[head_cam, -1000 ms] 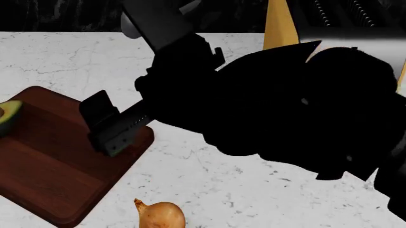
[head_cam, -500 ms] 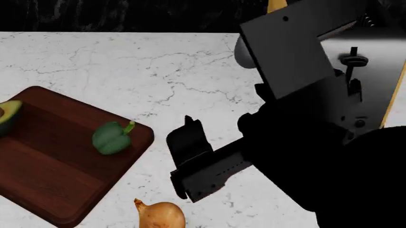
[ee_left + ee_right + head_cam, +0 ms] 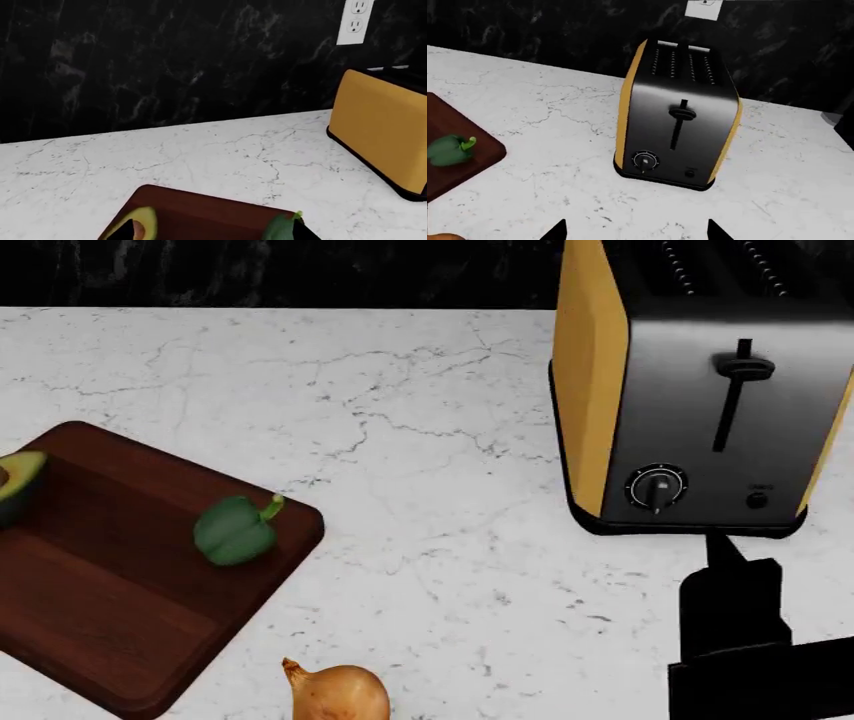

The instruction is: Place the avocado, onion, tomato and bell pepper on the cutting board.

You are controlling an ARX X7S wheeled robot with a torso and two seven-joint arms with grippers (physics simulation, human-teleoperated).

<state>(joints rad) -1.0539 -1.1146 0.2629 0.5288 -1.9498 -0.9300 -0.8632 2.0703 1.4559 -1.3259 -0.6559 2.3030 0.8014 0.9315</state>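
Left wrist view: the avocado (image 3: 137,226) and pepper (image 3: 280,229) are sitting on the cutting board (image 3: 200,215); the left claw's opening, can't tell.

Head view: the onion (image 3: 340,692) is lying on the table (image 3: 427,580) just off the board's corner, the likely next grab; tomato not showing. Plenty of open marble, toaster (image 3: 701,400) crowding the right.

Right wrist view: the right claw (image 3: 635,231) is hanging wide open, empty; it is moving off to the right, away from the onion.

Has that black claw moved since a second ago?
Yes. The right claw left the cutting board, crossed the counter and now sits below the toaster; the pepper lies on the board.
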